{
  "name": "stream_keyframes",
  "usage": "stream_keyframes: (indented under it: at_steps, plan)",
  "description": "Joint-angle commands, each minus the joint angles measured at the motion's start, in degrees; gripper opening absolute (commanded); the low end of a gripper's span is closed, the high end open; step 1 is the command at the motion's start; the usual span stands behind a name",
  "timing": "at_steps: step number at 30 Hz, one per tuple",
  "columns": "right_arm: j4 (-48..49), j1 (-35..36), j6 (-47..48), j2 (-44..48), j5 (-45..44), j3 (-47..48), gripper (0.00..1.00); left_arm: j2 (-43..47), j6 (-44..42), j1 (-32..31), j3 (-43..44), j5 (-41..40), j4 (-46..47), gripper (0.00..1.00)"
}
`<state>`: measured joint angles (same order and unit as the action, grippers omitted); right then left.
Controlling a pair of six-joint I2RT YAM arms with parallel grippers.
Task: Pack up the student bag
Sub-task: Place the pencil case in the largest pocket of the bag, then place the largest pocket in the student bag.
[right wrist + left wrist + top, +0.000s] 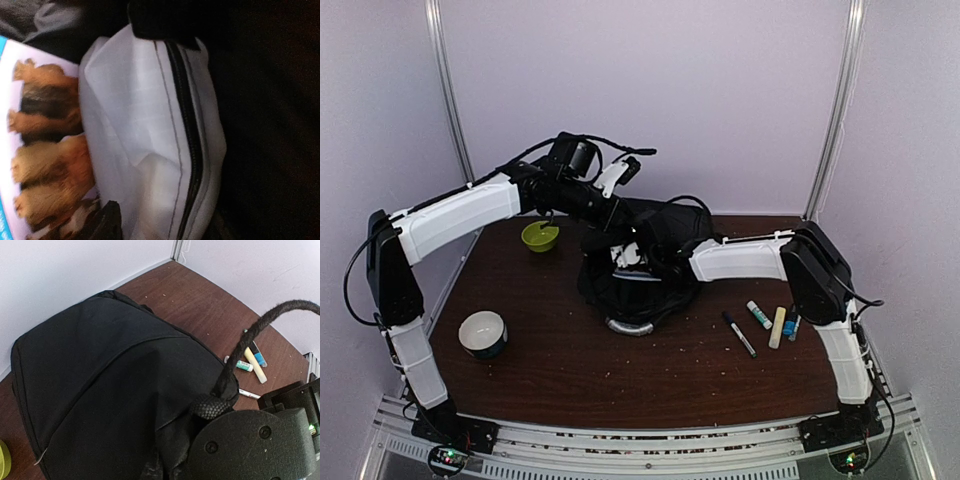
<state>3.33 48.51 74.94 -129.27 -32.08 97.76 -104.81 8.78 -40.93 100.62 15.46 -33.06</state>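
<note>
The student bag (655, 290) sits in the middle of the desk (570, 375), grey handle on the near side. The right pincer (648, 256) is sunk inside it, over a white zip pouch (150, 125) beside a dog-picture book (40, 150). Whether it grips cannot be told. The left pincer (618, 220) meets the bag's far edge, its fingers hidden by black fabric, so its grip is unclear too.

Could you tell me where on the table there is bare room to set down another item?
The widest bare patch is the front strip of the table, before the bag, between the white cup and the marker. A smaller one lies between the green bowl and that cup. It is crowded at the right by the pens and at the bag.
</note>
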Motion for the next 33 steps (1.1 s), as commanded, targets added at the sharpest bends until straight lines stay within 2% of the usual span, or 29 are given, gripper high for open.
stream_keyframes:
  at_steps: [1,8,11,18,22,27,33]
  plan:
    - [-6.7,-1.4,-3.2,6.1,1.5,-7.7,0.63,2.7,1.3,-2.7,0.9,7.8,5.1,0.00]
    - [-12.5,1.9,-9.1,15.8,6.5,-17.3,0.64,1.8,1.4,-2.6,0.8,6.4,5.1,0.00]
    - [-19.5,3.1,-12.5,19.3,11.1,-18.1,0.65,1.1,1.5,-2.5,0.9,5.8,5.0,0.00]
    - [-37.9,3.6,-19.6,26.7,31.1,-17.4,0.65,0.1,2.1,-2.4,-0.5,5.3,4.9,0.00]
    - [-43.9,4.0,-22.6,32.5,41.4,-19.4,0.64,0.6,2.1,-2.4,-2.8,4.9,5.3,0.00]
    - [-48.4,4.0,-26.2,41.3,49.2,-26.0,0.62,0.5,2.3,-2.5,-6.4,5.3,6.3,0.00]
    - [-46.2,1.8,-32.2,50.3,52.7,-36.8,0.61,0.5,4.5,-2.5,-14.9,6.9,11.4,0.00]
